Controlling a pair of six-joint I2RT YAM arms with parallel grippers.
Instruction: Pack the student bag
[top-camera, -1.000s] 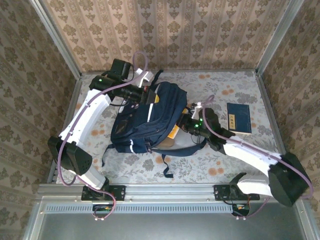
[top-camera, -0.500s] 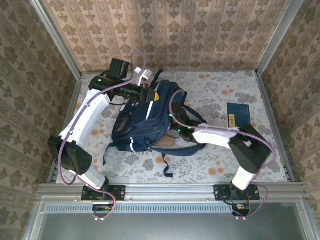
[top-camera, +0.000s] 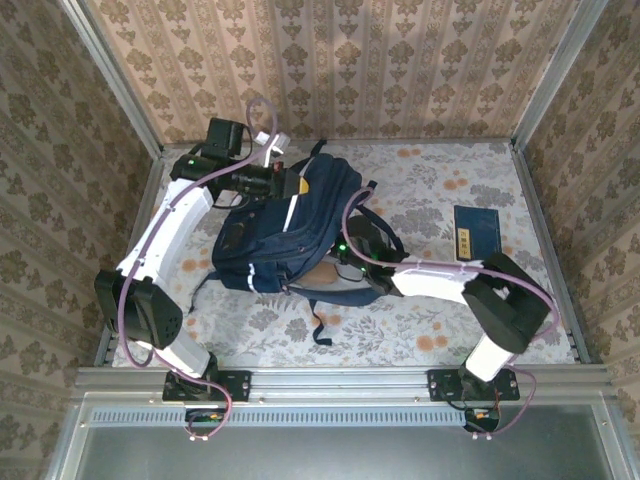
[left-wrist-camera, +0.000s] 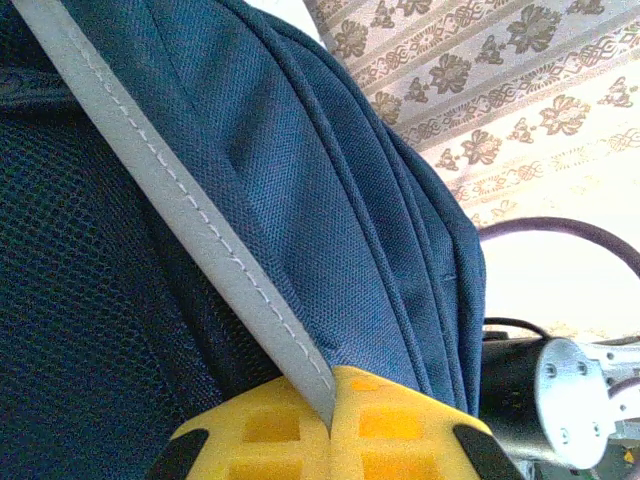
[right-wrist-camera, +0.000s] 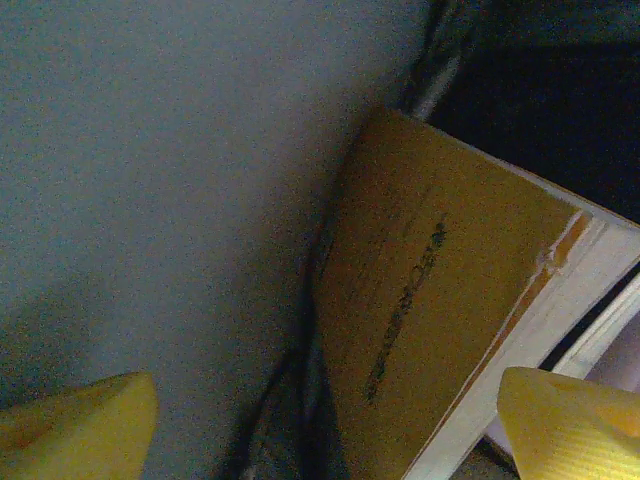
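Since a second ago the right arm has moved farther into the open side of the backpack (top-camera: 290, 235), and its fingers stand wide apart. The backpack itself has slid a little to the left across the table (top-camera: 430, 330).

The backpack lies on its side in the middle of the flowered table, its top end toward the back wall and its straps trailing toward the near edge. The left gripper (left-wrist-camera: 330, 400) is at that top end, its yellow fingers pressed together on the grey stripe (left-wrist-camera: 180, 210) sewn across the navy fabric, and it holds the stripe pinched.

The right gripper (right-wrist-camera: 320, 425) sits at the lower right side of the backpack. One yellow finger is at each bottom corner of the wrist view and nothing is gripped between them. Ahead of the fingers a brown book (right-wrist-camera: 430, 280) leans against grey fabric (right-wrist-camera: 150, 150), probably the bag's lining, though the view is dark. The blue book lies flat near the table's right edge, well apart from the backpack.
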